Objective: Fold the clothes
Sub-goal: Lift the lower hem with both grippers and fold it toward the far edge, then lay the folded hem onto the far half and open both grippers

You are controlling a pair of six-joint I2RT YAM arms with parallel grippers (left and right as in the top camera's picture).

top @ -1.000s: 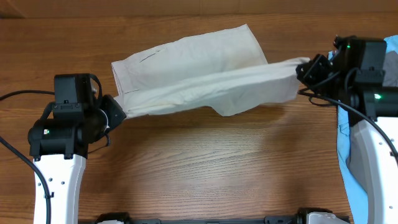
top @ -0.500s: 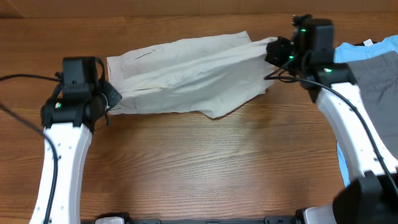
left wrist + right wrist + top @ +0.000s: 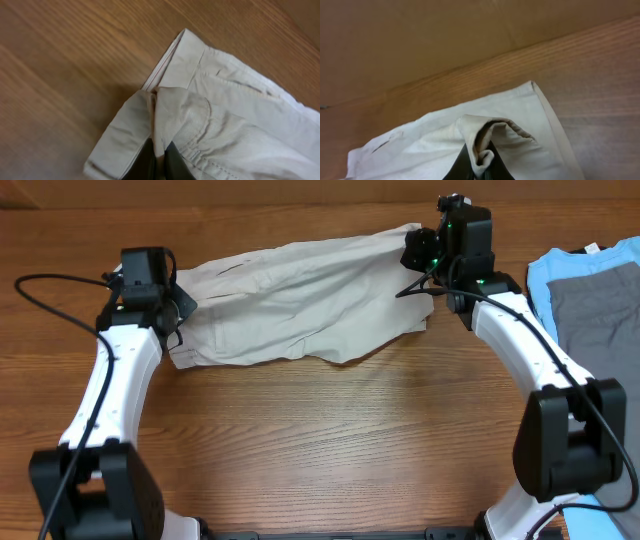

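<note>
**Shorts (image 3: pixel 300 300) pinched at both ends over the far half of the table (image 3: pixel 320 450)**

The left gripper (image 3: pixel 159 159) has its dark jaws pressed together on a thick, doubled edge of the shorts. The cloth is a fine ribbed weave in pale khaki, and a line of stitching runs just beside the pinch. A flat folded band with a thin reddish line along its edge lies next to it on the wood.

The right gripper (image 3: pixel 480 161) is likewise clamped shut on the other end. There the fabric curls into a soft rolled lip between the jaws, and a flat hemmed corner spreads out behind it.

From above, the shorts hang as a long, creased strip running left to right between the two grippers. The strip is held above the table, and one rounded flap sags toward the near side (the cloth looks matte and lightly wrinkled all over).

The table is brown wood with a plain long grain. At its right edge, well apart from the shorts, a grey garment (image 3: pixel 595 310) lies on top of a light blue T-shirt (image 3: pixel 543 278). A black cable (image 3: pixel 45 280) loops beside the left arm. A tan panel (image 3: pixel 420 30) runs behind the table's far edge.
</note>
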